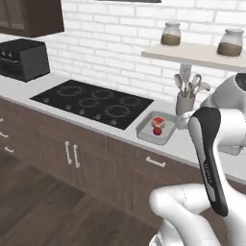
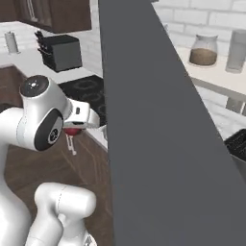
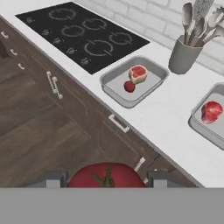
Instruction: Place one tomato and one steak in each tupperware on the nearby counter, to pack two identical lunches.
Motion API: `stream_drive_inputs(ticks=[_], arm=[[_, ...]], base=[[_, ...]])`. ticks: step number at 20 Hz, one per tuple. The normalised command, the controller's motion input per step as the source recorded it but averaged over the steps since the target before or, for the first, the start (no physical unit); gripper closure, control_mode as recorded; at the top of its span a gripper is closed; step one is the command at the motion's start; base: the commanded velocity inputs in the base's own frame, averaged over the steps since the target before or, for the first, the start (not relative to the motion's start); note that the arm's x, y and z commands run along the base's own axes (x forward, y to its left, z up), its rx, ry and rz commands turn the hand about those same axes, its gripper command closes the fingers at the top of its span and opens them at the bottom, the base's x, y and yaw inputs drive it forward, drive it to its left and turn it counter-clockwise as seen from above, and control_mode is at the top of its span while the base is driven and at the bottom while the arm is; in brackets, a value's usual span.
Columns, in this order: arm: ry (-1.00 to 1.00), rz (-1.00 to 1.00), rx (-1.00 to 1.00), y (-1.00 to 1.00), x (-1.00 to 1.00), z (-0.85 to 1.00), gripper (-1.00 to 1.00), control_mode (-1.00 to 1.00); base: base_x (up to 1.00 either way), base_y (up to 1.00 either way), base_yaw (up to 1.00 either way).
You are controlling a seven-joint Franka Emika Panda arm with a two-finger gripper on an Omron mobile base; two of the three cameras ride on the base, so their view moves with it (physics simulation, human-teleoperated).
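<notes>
Gripper (image 3: 106, 180) closed about halfway on a tomato (image 3: 106, 176): round, glossy red, dark green star-shaped stem on top, seated between the two small dark fingertips (image 3: 51, 180).

Ahead of the fingertips, past the cabinet fronts: counter (image 3: 144, 118), flat, pale grey-white, smooth, with a straight front edge over dark brown wooden cabinets carrying silver bar handles.

Two tupperware trays, both grey, shallow, rectangular with rounded corners. Left tupperware (image 3: 134, 81) straight ahead, holding one steak (image 3: 138, 73), pinkish-red with a pale rim, and one second tomato (image 3: 129, 86), small and dark red, touching or nearly so. Right tupperware (image 3: 199, 124) ahead and to the right, cut by the frame edge, holding one steak piece (image 3: 211, 110) alone.

One grey utensil holder (image 3: 183, 55), cylindrical, beyond and between the trays, packed with metal spoons. One black glass cooktop (image 3: 83, 35) ahead-left.

Bare counter between the two trays and along the front edge; open wooden floor below the fingers.
</notes>
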Motion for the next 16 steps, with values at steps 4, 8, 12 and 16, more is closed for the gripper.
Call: stream_drive_inputs(ticks=[4,8,12,16], arm=[[0.00,0.00,0.00,0.00,0.00,0.00,1.00,1.00],[0.00,0.00,0.00,0.00,0.00,0.00,1.00,1.00],[0.00,0.00,0.00,0.00,0.00,0.00,1.00,1.00],[0.00,0.00,0.00,0.00,0.00,0.00,1.00,1.00]], base=[[0.58,-0.13,-0.48],[0.39,-0.34,-0.33],[0.46,-0.05,-0.51],[0.31,0.00,-0.63]])
